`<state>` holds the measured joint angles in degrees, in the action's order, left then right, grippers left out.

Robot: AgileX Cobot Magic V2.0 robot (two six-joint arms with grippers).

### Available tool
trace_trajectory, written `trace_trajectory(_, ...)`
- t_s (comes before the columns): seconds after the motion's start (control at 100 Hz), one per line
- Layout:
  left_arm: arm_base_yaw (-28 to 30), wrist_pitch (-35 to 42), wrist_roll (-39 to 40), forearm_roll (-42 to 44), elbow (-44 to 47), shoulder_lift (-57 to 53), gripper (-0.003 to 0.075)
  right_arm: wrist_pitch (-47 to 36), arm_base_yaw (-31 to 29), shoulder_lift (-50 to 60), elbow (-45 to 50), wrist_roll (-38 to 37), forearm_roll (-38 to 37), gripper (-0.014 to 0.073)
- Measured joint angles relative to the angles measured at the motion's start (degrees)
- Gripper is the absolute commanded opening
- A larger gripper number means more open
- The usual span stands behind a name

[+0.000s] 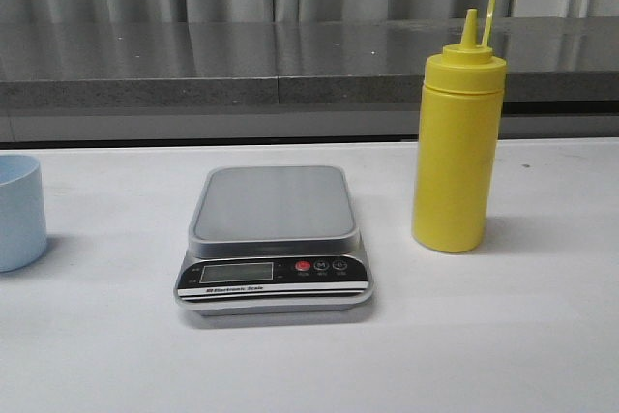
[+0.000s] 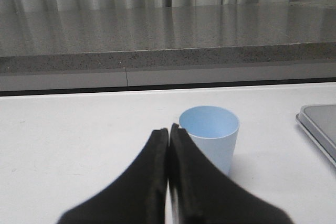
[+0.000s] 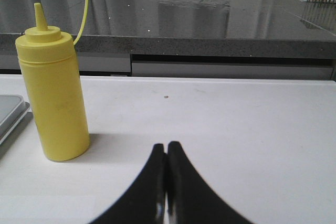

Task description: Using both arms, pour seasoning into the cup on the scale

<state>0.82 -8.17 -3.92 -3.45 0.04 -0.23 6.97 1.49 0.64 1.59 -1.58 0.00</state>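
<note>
- We see the scale (image 1: 274, 239) mid-table in the front view, platform bare, black front panel with LCD and red button facing the camera.
- Seasoning bottle (image 1: 456, 142) stands upright on the table (image 1: 503, 336), to the right of the scale and apart from it; nozzle uncapped, the small tethered cap sticking up beside it.
- Cup (image 1: 19, 212) sits upright on the table at the far left edge of the front view, well apart from the scale, partly cut off by the frame.
- We see no arms in the front view.
- Left gripper (image 2: 168, 132): fingers pressed together, holding nothing; tips well above the table just in front of the cup (image 2: 210, 142), which looks empty. We cannot tell whether they touch it. An edge of the scale (image 2: 319, 129) shows at the side.
- Right gripper (image 3: 167, 148): fingers pressed together, holding nothing, above bare table; the bottle (image 3: 54, 93) stands off to one side, clearly apart from the tips.
- Grey counter ledge (image 1: 193, 70) and curtains behind the table.
</note>
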Motion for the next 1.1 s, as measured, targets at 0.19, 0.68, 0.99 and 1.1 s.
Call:
trace_trajectory(0.19,0.0,0.0,0.0,0.0,0.0,0.0,-0.0020,0.0,0.0,0.0,0.0,0.0,0.0,-0.0067)
trace_trajectory(0.68,0.0,2.3,0.0,-1.7,-0.3,0.0,-0.0020,0.0,0.0,0.0,0.0,0.0,0.0,-0.0067)
trace_trajectory(0.99,0.0,-4.0,0.0,-6.0,-12.6,14.3,-0.0020,0.0,0.0,0.0,0.0,0.0,0.0,-0.0067)
trace_trajectory(1.1,0.0,-8.3,0.0,-6.0,-18.4,23.7,-0.0020,0.0,0.0,0.0,0.0,0.0,0.0,-0.0067)
